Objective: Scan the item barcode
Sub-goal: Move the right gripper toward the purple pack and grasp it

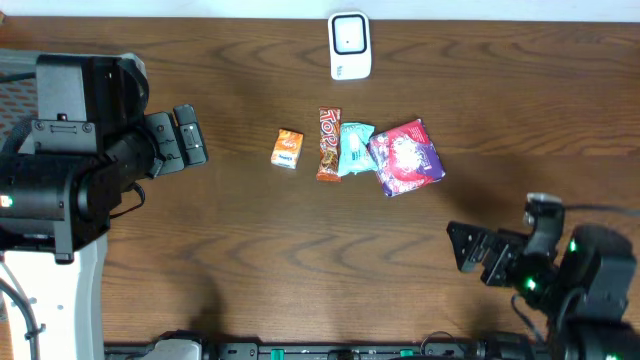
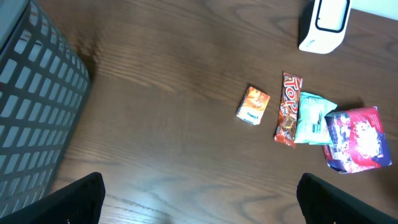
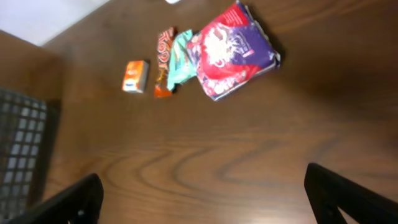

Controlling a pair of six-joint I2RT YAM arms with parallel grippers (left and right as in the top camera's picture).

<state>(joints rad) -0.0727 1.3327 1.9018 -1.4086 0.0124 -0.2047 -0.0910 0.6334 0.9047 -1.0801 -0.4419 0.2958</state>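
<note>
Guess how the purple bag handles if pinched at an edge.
The purple bag looks like crinkled film, so it is probably floppy and light. Its glossy surface may slip. It lies against the teal packet, so a push would likely shift that too.

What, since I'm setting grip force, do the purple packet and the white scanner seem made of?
The purple packet is probably thin, glossy plastic film: its edges are crinkled and the print shines. The white scanner is likely hard, smooth plastic: the rounded shell looks rigid and evenly white.

On table (image 1: 250, 240): scanner (image 1: 350, 45) behind snack row (image 1: 355, 150) (4 pkts side by side).
</note>
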